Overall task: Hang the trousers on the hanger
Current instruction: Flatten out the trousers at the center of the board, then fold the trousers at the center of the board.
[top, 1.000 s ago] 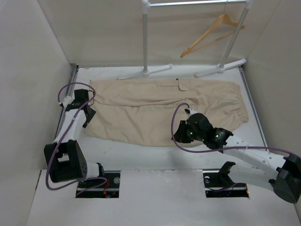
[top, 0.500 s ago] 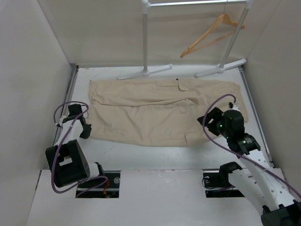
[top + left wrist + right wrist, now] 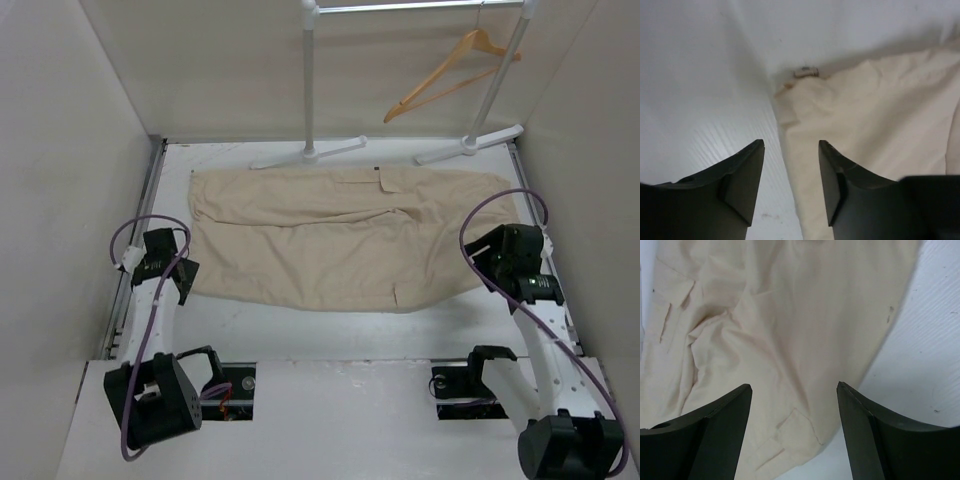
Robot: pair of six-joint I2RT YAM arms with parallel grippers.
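Observation:
The beige trousers (image 3: pixel 340 235) lie flat across the white table, folded lengthwise. The tan wooden hanger (image 3: pixel 450 70) hangs by its hook from the rack's rail at the back right, apart from both arms. My left gripper (image 3: pixel 183 283) hovers at the trousers' left end. In the left wrist view it (image 3: pixel 790 145) is open, and the cloth's edge (image 3: pixel 880 110) runs below the gap, not pinched. My right gripper (image 3: pixel 487 262) is at the trousers' right end. In the right wrist view it (image 3: pixel 793 386) stands wide open above the cloth (image 3: pixel 765 315) near a sewn pocket, holding nothing.
A white clothes rack stands at the back, with its left pole (image 3: pixel 309 80) and right pole (image 3: pixel 495 90) on feet resting just beyond the trousers. White walls close in the table on the left, right and back. Bare table runs along the near edge.
My right arm has swung from the trousers' middle out to their right end and its jaws have opened. The left arm has drawn back toward me along the left edge.

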